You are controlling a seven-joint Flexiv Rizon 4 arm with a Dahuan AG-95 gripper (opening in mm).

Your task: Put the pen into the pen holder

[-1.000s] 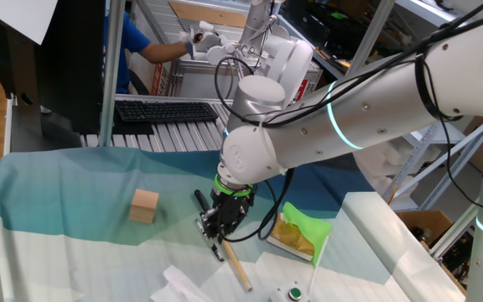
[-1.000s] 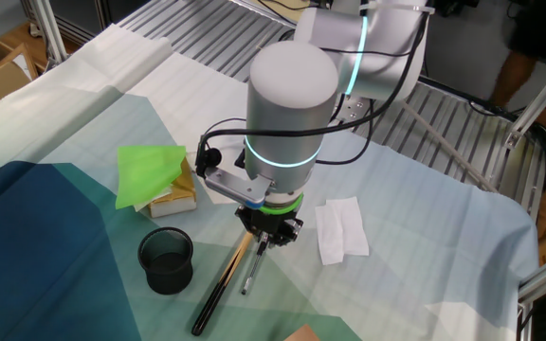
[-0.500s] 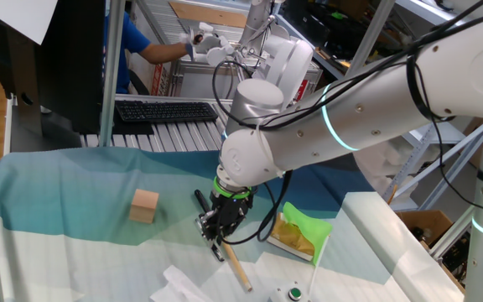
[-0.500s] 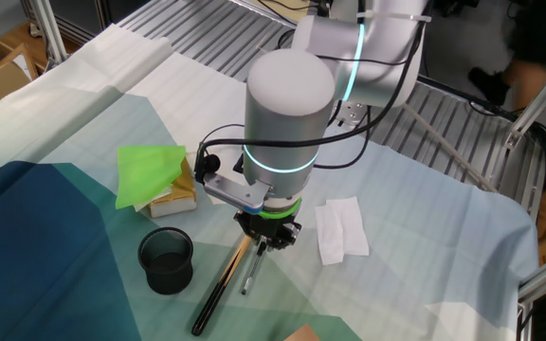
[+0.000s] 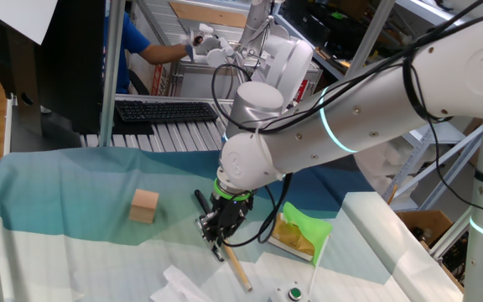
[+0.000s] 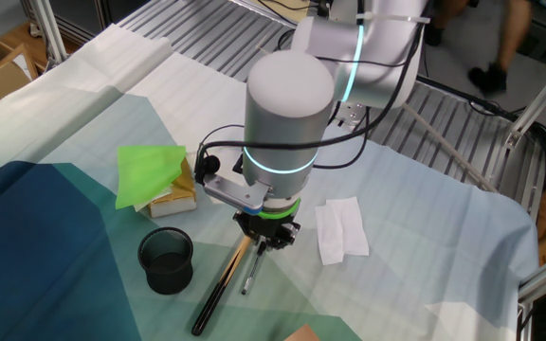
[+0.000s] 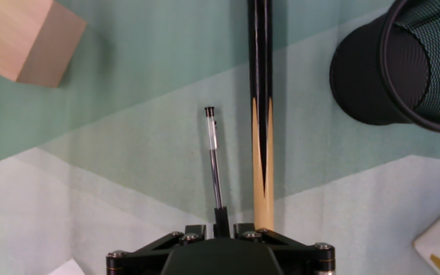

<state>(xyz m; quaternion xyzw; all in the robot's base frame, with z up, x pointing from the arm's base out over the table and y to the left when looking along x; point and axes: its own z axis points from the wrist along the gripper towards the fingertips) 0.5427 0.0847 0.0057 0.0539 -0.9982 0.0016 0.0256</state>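
Note:
The pen point(image 7: 215, 164) is slim and black and lies flat on the cloth, pointing away from the hand. My gripper point(image 7: 221, 227) is down at the pen's near end, with a finger close on each side, slightly open around it. From the other fixed view, the gripper point(image 6: 264, 243) is low over the pen point(image 6: 251, 272). The pen holder point(image 7: 403, 65) is a black mesh cup standing upright to the right, beyond the stick, and it also shows in the other fixed view point(image 6: 166, 260). In one fixed view the gripper point(image 5: 215, 237) nearly touches the cloth.
A long tan stick with a black end point(image 7: 260, 114) lies right beside the pen, parallel to it. A wooden cube point(image 7: 25, 38) sits far left. A green-covered box point(image 6: 150, 170) lies behind the holder, and a white tissue point(image 6: 341, 229) lies to the right of the arm.
The arm has settled slightly lower over the pen. The pen, stick and holder have not moved.

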